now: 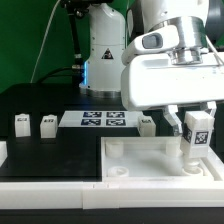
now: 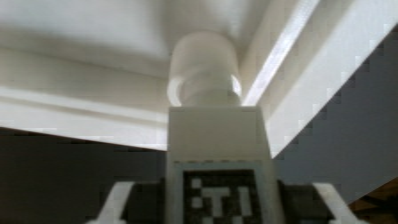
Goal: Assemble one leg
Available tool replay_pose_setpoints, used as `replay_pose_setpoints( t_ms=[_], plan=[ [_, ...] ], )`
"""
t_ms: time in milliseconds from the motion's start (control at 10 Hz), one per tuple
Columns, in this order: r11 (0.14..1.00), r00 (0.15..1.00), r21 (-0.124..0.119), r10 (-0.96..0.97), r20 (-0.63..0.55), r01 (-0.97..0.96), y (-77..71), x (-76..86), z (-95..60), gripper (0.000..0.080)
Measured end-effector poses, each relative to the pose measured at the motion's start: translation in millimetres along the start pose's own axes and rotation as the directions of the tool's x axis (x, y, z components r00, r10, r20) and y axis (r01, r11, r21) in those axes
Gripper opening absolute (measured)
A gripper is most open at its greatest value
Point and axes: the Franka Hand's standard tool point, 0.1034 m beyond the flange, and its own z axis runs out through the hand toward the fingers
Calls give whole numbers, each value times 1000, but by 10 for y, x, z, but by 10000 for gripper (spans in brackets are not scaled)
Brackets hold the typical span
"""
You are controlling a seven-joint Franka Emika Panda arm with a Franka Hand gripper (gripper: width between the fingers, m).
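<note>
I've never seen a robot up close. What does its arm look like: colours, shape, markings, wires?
The glossy white arm has rounded segments and a grey joint ring. A bulky white boxy housing sits at its wrist, above a small end effector with two pale fingers. The white base behind bears a triangular warning sticker and a bluish glow; a thin black cable hangs nearby.

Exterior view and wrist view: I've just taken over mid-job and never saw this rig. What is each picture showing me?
The exterior view, from a camera off the arm, shows a white robot arm whose two-finger gripper is shut on the leg, a small white tagged block, held at a corner of the white plate. On the black table lie four loose legs and the marker board. The wrist view, from a camera on the wrist, looks along the held leg towards the plate.
</note>
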Motion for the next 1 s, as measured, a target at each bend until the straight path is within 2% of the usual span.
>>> replay_pose_setpoints(
  t_ms=[600, 800, 1000],
  plan=[
    [1000, 1000, 4, -4, 7, 4, -23, -115, 146, 290],
    [1000, 999, -5, -2, -36, 2, -22, -125, 152, 291],
    [1000, 1000, -3, -2, -27, 2, -21, -120, 153, 295]
  ],
)
